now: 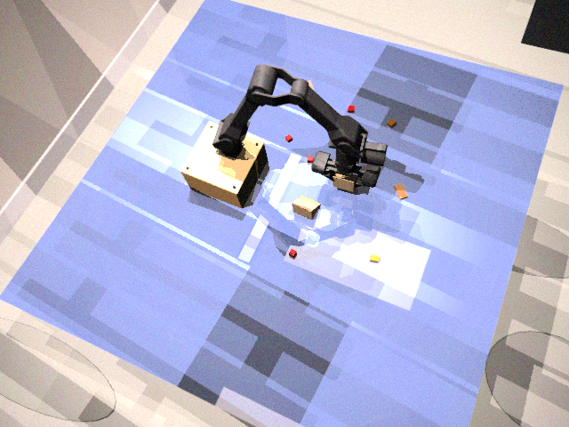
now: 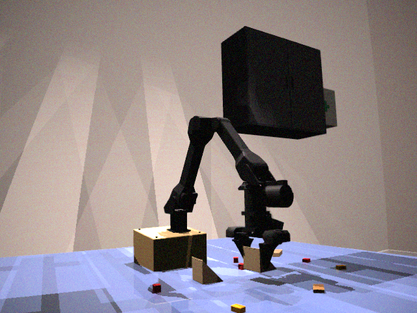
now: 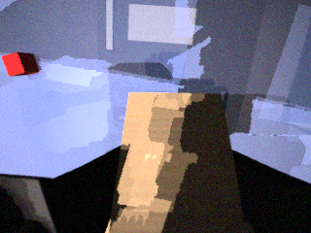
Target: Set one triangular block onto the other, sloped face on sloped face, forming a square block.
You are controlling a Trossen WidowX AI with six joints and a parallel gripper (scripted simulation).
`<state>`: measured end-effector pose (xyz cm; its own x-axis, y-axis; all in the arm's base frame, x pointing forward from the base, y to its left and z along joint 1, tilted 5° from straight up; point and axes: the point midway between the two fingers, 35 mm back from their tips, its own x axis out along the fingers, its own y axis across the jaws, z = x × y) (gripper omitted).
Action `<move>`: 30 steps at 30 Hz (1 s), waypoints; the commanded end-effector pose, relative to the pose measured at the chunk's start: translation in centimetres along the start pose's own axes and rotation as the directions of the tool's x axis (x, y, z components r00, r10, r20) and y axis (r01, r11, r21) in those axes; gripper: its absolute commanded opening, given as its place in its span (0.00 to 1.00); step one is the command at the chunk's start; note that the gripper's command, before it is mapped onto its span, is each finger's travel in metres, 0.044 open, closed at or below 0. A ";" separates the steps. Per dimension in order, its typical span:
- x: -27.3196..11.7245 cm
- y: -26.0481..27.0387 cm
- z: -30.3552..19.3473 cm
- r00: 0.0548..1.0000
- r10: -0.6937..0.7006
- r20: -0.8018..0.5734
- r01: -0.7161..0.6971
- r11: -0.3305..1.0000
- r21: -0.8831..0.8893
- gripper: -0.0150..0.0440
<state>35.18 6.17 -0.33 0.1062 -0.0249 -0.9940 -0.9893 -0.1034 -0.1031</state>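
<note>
One wooden triangular block (image 1: 344,182) (image 2: 251,259) (image 3: 160,160) is between the fingers of my gripper (image 2: 256,257), which is shut on it. The held block is low, at or just above the table; I cannot tell whether it touches. In the wrist view it fills the lower middle, with the dark fingers on both sides. The other triangular block (image 1: 306,207) (image 2: 204,272) stands on the table, nearer the arm's base side, apart from the held one. It has an upright face and a sloped face, the slope falling toward the right in the exterior view. The held block's slope is hard to make out.
Red cubes (image 1: 292,253) (image 1: 288,138) (image 1: 350,108) (image 3: 19,64) lie around the blocks, one (image 1: 310,158) close to the gripper. A yellow piece (image 1: 374,258) (image 2: 238,308) and orange pieces (image 1: 400,190) (image 1: 391,123) lie farther out. The arm's box base (image 1: 215,183) (image 2: 144,249) stands on the left.
</note>
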 end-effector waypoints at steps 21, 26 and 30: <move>1.5 0.0 0.0 1.000 0.001 0.000 -0.001 1.000 0.001 0.25; 2.3 0.0 0.0 1.000 0.001 -0.001 -0.001 1.000 0.001 0.25; 2.7 0.0 0.0 1.000 0.001 -0.001 -0.001 1.000 0.001 0.25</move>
<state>35.46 6.13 -2.75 0.1039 -0.0256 -0.9943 -0.9898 -0.1010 -0.1009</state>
